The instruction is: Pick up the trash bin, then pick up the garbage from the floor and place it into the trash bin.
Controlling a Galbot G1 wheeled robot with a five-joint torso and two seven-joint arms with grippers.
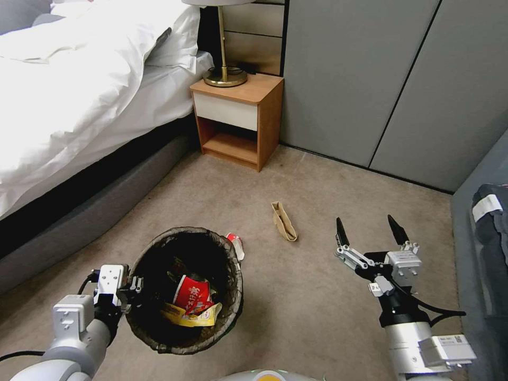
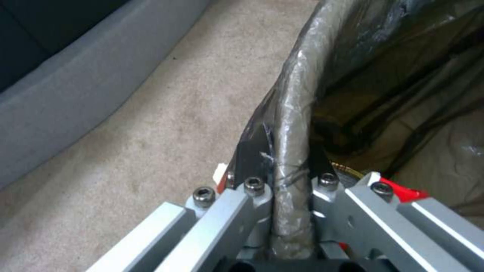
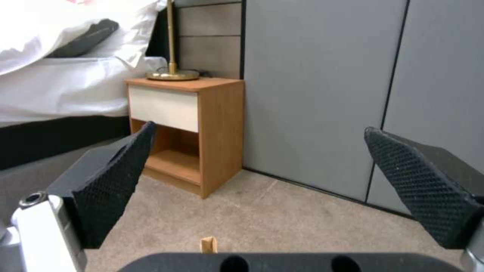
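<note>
My left gripper [image 1: 132,288] pinches the trash bin [image 1: 185,290] rim. My right gripper [image 1: 368,233] is spread wide; the brown paper bag [image 1: 284,221] lies ahead-left of it. Probably light and crushable, so I'd grab mid-body.

A: What's the room on my feed?

B: I see beige carpet [image 1: 328,180], grey panel walls [image 1: 370,79] with dark seams. Bed [image 1: 79,95] on the left, white duvet, grey base.

A: Furniture?

B: Wood nightstand [image 1: 238,119] in the corner beside the bed, white drawer, open shelf below. Brass lamp [image 1: 225,74] on top. Grey sofa edge [image 1: 484,238] on the right.
</note>
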